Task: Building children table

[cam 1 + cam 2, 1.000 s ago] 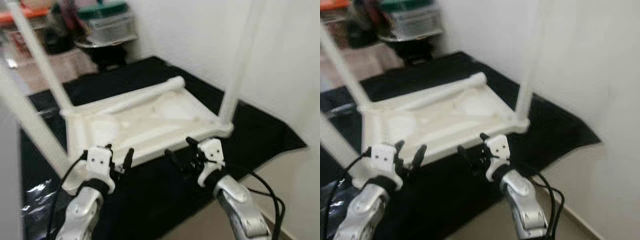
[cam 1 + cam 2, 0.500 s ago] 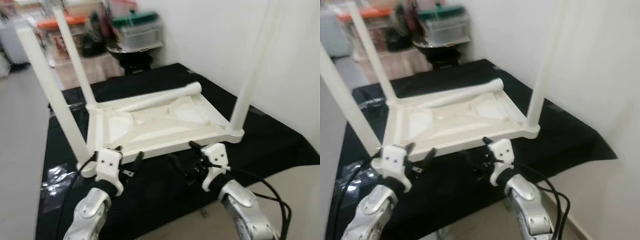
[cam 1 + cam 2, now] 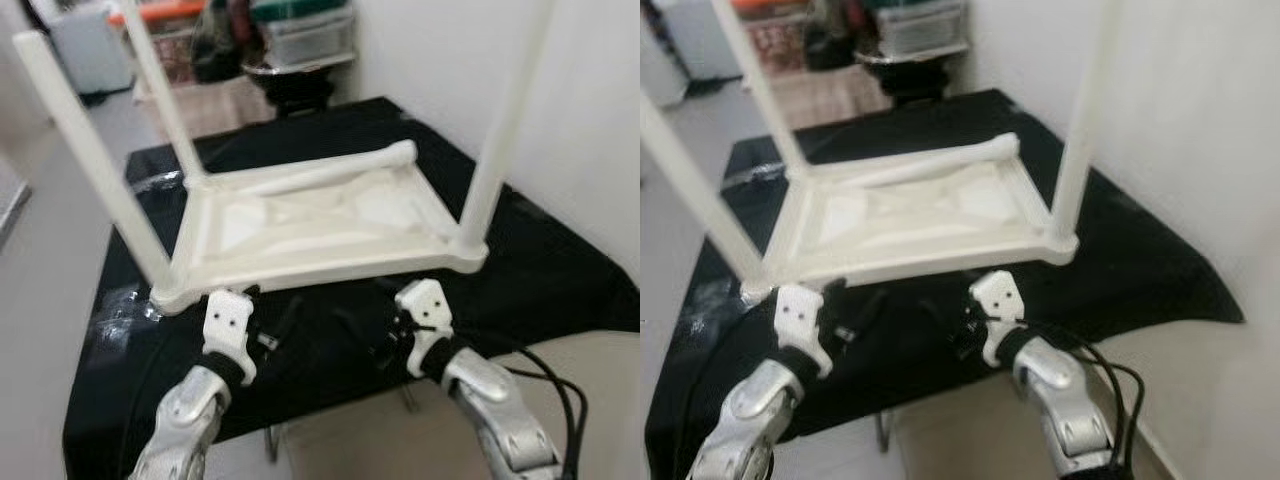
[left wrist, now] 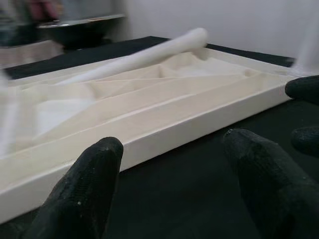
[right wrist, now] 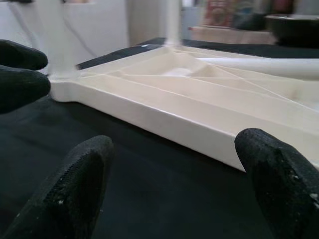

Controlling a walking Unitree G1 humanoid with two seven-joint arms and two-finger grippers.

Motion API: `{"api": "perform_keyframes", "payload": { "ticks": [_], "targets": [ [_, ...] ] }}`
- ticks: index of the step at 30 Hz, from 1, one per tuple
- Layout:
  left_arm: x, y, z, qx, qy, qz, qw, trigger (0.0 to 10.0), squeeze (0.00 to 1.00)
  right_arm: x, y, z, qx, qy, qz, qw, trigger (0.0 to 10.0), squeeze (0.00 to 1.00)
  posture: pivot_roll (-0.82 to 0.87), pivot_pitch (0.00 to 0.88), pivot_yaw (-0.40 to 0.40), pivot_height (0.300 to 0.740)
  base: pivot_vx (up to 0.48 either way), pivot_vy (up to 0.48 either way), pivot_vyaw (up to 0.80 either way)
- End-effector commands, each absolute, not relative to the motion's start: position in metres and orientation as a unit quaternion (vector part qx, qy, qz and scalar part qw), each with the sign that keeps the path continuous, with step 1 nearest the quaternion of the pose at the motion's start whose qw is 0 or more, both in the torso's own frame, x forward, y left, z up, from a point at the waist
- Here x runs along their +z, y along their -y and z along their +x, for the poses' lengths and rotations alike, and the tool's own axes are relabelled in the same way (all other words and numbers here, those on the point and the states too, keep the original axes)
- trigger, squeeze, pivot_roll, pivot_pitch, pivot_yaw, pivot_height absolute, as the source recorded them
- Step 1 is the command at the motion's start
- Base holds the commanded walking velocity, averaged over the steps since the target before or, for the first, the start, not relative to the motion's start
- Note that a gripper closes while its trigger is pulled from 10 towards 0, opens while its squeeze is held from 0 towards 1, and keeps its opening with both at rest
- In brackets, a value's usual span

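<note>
- The left gripper is held low over the black cloth, just short of the near edge of the upturned table top; its two black fingers are spread apart and nothing is grasped between them.
- The right gripper is held beside it, likewise near the same edge, with its fingers parted wide and nothing between them.
- In both wrist views the near rim of the table top is seen across a strip of black cloth beyond the fingertips, apart from them.
- The white plastic table top is laid upside down on the cloth, its ribbed underside turned upward.
- Three white legs are seen standing upright at its corners: one at the near left corner, one at the far left corner, and one at the near right corner.
- A fourth leg is laid flat along the far edge of the table top, its rounded end towards the far right corner.
- The cloth is spread over a low surface beside a white wall.
- Beyond the cloth, blurred storage boxes are seen raised off the floor.
</note>
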State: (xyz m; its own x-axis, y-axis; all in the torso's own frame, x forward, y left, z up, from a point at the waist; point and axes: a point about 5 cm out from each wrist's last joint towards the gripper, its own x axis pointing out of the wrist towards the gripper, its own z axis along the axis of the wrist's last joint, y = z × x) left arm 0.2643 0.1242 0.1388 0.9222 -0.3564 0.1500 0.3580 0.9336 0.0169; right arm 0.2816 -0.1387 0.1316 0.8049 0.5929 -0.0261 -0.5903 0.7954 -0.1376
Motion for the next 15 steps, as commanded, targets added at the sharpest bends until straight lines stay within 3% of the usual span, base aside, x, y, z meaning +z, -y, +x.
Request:
{"api": "perform_keyframes", "payload": {
  "ticks": [1, 9, 15],
  "targets": [
    [0.135, -0.129, 0.263, -0.175, 0.066, -0.005, 0.982, 10.0, 0.0, 0.131, 0.131, 0.281, 0.325, 0.009, -0.067, 0.943, 10.0, 0.0, -0.01, 0.088, 0.034, 0.74, 0.0, 0.0, 0.8],
    [0.135, -0.129, 0.264, -0.177, 0.065, -0.005, 0.982, 10.0, 0.0, 0.132, 0.132, 0.286, 0.317, 0.004, -0.072, 0.946, 10.0, 0.0, -0.01, 0.093, 0.036, 0.74, 0.0, 0.0, 0.79],
    [0.136, -0.129, 0.264, -0.182, 0.065, -0.002, 0.981, 10.0, 0.0, 0.136, 0.135, 0.293, 0.293, 0.007, -0.086, 0.952, 10.0, 0.0, -0.01, 0.095, 0.037, 0.74, 0.0, 0.0, 0.0]
  ]
}}
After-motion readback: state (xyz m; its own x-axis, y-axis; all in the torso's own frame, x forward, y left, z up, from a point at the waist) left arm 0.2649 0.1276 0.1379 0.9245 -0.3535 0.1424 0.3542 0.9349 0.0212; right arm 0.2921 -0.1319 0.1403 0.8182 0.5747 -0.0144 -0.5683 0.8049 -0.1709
